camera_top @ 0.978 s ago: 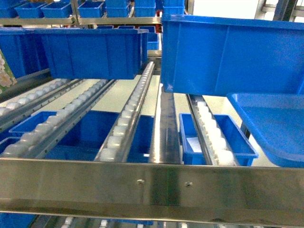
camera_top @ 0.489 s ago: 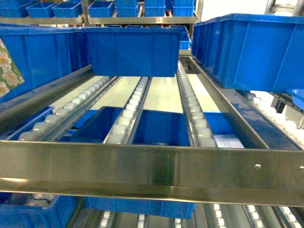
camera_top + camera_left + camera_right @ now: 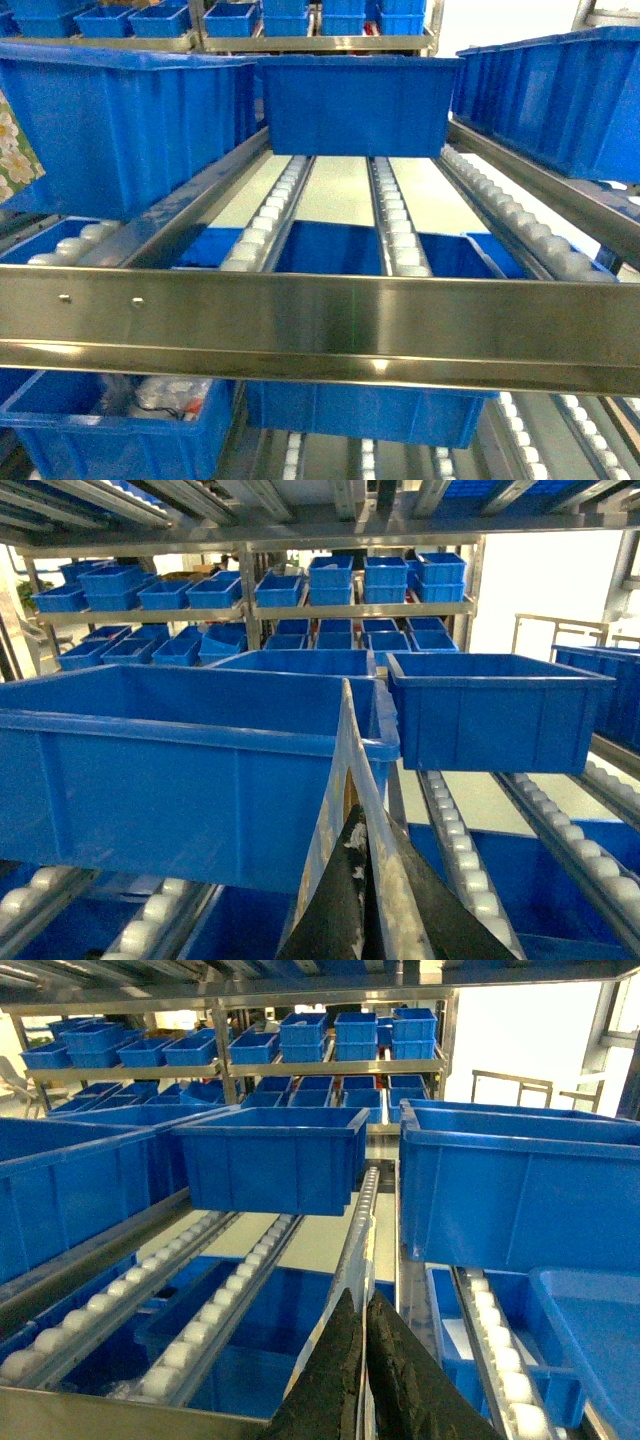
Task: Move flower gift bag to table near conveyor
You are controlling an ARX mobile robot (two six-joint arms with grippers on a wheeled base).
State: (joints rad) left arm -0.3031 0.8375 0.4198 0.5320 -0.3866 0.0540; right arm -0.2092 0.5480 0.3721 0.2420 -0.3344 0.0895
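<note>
Rollers of the conveyor fill our head view; the flower gift bag peeks in at far left. Our left gripper and right gripper look pressed closed, the left likely holding the bag, tucked for travel. No table shows.

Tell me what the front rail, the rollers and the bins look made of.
Front rail: likely stainless steel, brushed and shiny, mirroring blue and glare. Rollers: apparently white plastic, smooth, dull sheen. Bins: blue moulded plastic, semi-gloss, with ribbed walls.
</note>
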